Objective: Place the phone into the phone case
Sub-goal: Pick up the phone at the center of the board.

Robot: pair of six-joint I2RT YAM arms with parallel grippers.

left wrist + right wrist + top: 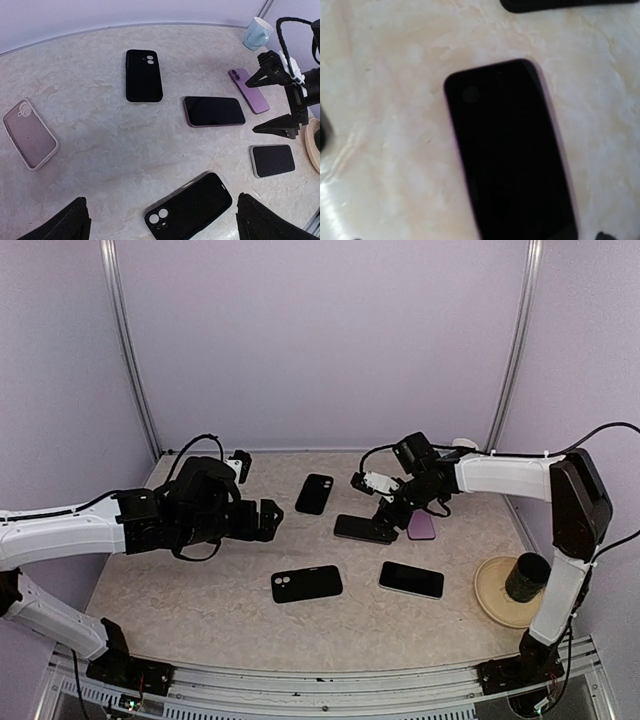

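Note:
A dark-screened phone (365,529) with a purple edge lies face up mid-table and fills the right wrist view (510,150). My right gripper (388,508) hangs open just above it, its fingers (277,127) spread wide in the left wrist view. One black phone case (190,206) lies back up, and my left gripper (165,225) stands open over it, holding nothing. A second black case (144,75) lies farther back. A clear pink case (29,139) rests at the left.
A purple phone (248,90) lies face down beside the right gripper. A silver-edged phone (411,579) sits at front right. A tan plate (490,598) holds a black cup (527,577) at the right edge. A pale blue mug (258,32) stands at the back.

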